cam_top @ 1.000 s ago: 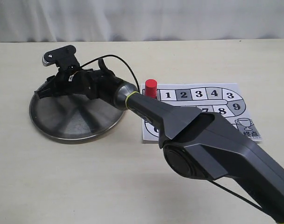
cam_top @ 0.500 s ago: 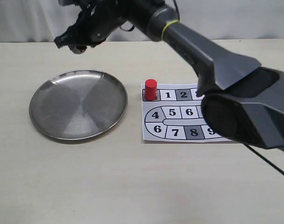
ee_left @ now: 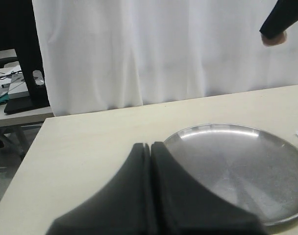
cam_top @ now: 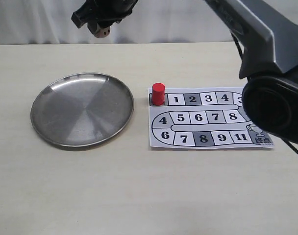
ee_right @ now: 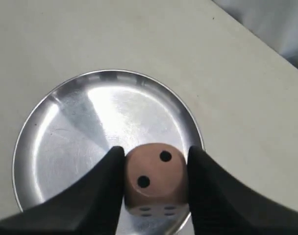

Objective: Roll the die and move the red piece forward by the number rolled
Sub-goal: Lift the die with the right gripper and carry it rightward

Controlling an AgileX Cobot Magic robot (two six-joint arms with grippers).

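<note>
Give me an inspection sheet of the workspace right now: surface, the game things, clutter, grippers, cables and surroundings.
Surface: light table, bare apart from the items below.
Job's things: die held up in the air, with the plate below it in the right wrist view; red piece upright on the dark start square beside 1 on the board sheet; steel plate empty.
Clutter: nothing seen.
Grippers: right gripper shut on the die; left gripper shut, holding nothing, raised above the table.
Cables: thin black cable under the right arm.
Surroundings: white curtain behind; side desk beyond the table.
</note>
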